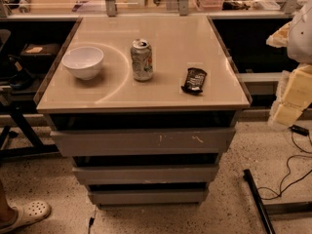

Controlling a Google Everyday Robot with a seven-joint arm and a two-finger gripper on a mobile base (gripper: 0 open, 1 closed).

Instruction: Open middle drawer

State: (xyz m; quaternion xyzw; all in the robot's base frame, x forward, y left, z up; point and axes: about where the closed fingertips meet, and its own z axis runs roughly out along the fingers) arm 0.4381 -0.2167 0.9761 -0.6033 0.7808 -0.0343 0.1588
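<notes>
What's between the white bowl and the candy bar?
A soda can, in the camera view. The end effector hangs right of the cabinet.

The arm [300, 38] comes in at the right edge (only partly in view) and slopes down and leftward. The gripper [286, 108] hangs at its lower end, in the air.

— What is showing of the robot?
— A white, rounded arm shell [302, 30] is peeking in at the far right, with pale cream, blocky segments [295, 87] hanging beneath it.
— And the gripper?
— The cream-coloured gripper [284, 115] is sitting lowest at that right edge, its outline looking ragged.
</notes>
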